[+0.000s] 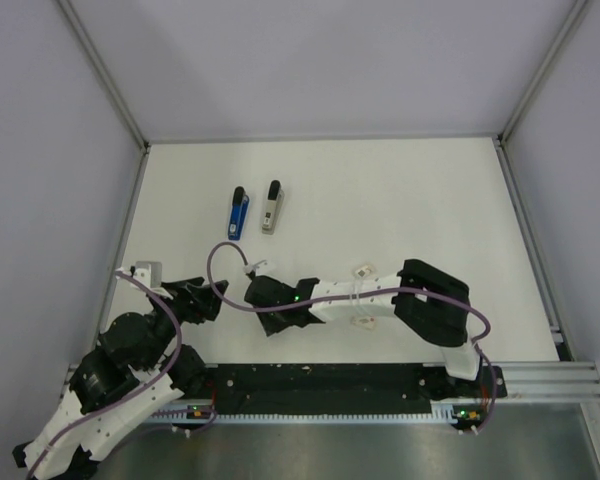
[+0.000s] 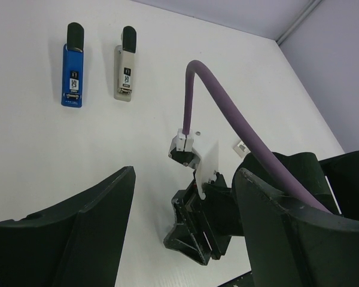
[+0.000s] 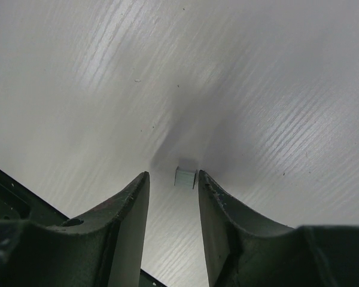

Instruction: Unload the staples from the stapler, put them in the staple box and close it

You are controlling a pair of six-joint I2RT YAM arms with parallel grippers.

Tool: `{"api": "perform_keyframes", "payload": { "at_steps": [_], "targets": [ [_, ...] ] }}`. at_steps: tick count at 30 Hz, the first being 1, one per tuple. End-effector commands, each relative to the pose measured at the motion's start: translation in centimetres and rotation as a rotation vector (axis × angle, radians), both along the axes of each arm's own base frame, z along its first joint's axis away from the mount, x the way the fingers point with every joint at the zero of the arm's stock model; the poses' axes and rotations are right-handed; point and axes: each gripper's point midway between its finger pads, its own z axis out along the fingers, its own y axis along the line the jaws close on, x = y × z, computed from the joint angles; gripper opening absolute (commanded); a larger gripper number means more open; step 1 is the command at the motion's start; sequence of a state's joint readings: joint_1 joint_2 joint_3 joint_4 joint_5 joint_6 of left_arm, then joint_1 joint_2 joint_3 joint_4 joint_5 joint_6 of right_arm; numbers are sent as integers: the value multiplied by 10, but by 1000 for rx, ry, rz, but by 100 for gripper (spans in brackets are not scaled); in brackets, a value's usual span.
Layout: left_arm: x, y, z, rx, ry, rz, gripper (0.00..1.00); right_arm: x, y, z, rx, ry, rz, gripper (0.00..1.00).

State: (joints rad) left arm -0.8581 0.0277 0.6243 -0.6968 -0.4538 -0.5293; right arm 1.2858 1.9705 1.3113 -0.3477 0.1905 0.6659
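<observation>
Enclosure: pale lavender walls (image 1: pixel 40 120) with metal corner posts (image 1: pixel 100 70), around a white surface (image 1: pixel 400 200).

Left end effector (image 1: pixel 198 300): near left edge, fingers spread wide, holding nothing.

Blue stapler (image 1: pixel 239 212): lying flat mid-surface, black end toward the far wall.

Grey stapler (image 1: pixel 271 207): just beside the blue one, parallel, not touching.

Right end effector (image 3: pixel 173 176): low over the near surface, fingers narrowly parted.

Small grey block (image 3: pixel 185 177): on the surface between those fingertips; contact cannot be told.
</observation>
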Motion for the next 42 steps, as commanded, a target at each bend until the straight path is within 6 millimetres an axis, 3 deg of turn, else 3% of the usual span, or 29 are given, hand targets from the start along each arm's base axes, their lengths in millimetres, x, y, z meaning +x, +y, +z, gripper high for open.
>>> {"api": "perform_keyframes", "payload": {
  "at_steps": [1, 20, 25, 29, 34, 42],
  "targets": [
    [0, 0, 9, -39, -23, 3, 74, -5, -3, -7, -55, -26, 4, 38],
    [2, 1, 7, -30, -17, 12, 74, 2, -15, -16, -110, -81, -30, 16],
    [2, 0, 5, -25, -11, 14, 74, 8, -19, 0, -80, -96, -50, 15],
    [2, 1, 6, -25, -11, 16, 74, 18, -30, 24, -25, -96, -84, 15],
    [2, 0, 5, -24, -10, 14, 74, 44, -64, 52, 36, -102, -164, 15],
    [3, -2, 4, -15, -5, 9, 74, 91, -145, 84, 61, -160, -296, 15]
  ]
}}
